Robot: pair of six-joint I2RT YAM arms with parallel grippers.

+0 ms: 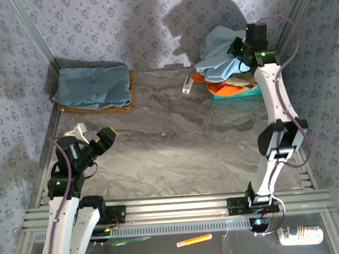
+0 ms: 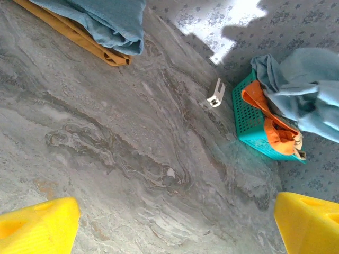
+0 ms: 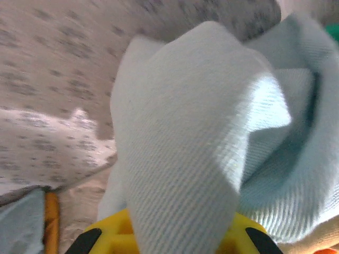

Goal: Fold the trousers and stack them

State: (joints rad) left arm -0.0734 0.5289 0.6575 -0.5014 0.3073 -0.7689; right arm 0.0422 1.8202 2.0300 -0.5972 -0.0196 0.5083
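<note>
Below the tabletop's near edge, an orange marker (image 1: 193, 239) and a white, striped object (image 1: 300, 235) lie on a lower surface. Near left corner of the grey marbled tabletop (image 1: 176, 138): left gripper (image 1: 77, 131) hovers well above the table, fingers spread wide with nothing between them; in its wrist view the two yellow fingertips (image 2: 37, 225) stand at opposite edges over bare table. Mid-table toward the far edge, a small white object (image 1: 187, 84) lies alone, just left of the teal basket (image 1: 236, 93). Far left corner: a folded blue cloth (image 1: 95, 85) rests on a tan-khaki garment (image 1: 99, 107) whose edge shows along the near side. Far right corner: the basket holds an orange garment (image 1: 222, 88). The right arm reaches out over it, and the right gripper (image 1: 238, 52) is clamped on the trousers (image 1: 220, 57), a pale grey-blue bunch raised over the basket with folds drooping onto the orange garment. In the right wrist view the cloth rises from between the yellow fingers (image 3: 108, 233) and blocks most of the view.
</note>
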